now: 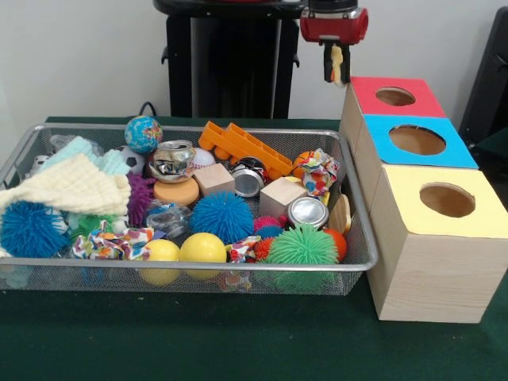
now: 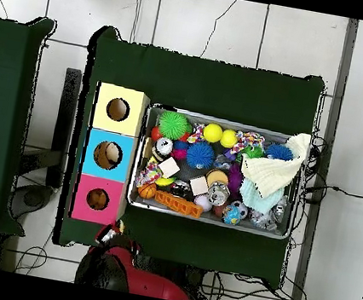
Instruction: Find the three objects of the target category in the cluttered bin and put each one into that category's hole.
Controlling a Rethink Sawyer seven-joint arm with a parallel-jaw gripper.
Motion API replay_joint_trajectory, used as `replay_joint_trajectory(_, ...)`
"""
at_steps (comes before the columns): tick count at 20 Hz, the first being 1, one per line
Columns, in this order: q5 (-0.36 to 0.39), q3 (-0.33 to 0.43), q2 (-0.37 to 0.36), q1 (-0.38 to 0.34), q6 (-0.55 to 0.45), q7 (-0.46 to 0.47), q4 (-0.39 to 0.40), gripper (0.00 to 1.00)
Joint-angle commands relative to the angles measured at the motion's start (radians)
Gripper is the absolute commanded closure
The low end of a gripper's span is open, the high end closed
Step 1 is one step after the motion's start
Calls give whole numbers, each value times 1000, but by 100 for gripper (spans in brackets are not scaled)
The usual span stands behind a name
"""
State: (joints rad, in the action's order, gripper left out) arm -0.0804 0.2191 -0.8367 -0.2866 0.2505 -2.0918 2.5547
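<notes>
From the front, my claw hangs just off the far left corner of the red-topped box, away from its hole. Something pale and yellowish sits between the fingers, so I am clenched on it, but I cannot tell what it is. From overhead the claw is lost in the red bulk of my arm below the boxes.

The overhead view shows what the front does not: a pale object lying inside the hole of the blue-topped box, while the red and yellow-topped box holes look dark.

The wire bin sits beside the boxes on the green table, below my claw and off to the side. In it lie crushed cans, wooden blocks, spiky balls, two yellow balls, a globe ball, an orange toy and a cream cloth.
</notes>
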Motion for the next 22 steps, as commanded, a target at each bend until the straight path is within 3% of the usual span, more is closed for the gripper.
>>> replay_joint_trajectory(1,-84,23,19,49,102,-300,-74,100)
replay_joint_trajectory(9,-112,19,12,86,87,-327,-92,100)
replay_joint_trajectory(15,-100,22,-41,51,31,-303,-84,100)
replay_joint_trajectory(22,-104,-36,-143,33,-63,-234,-82,100)
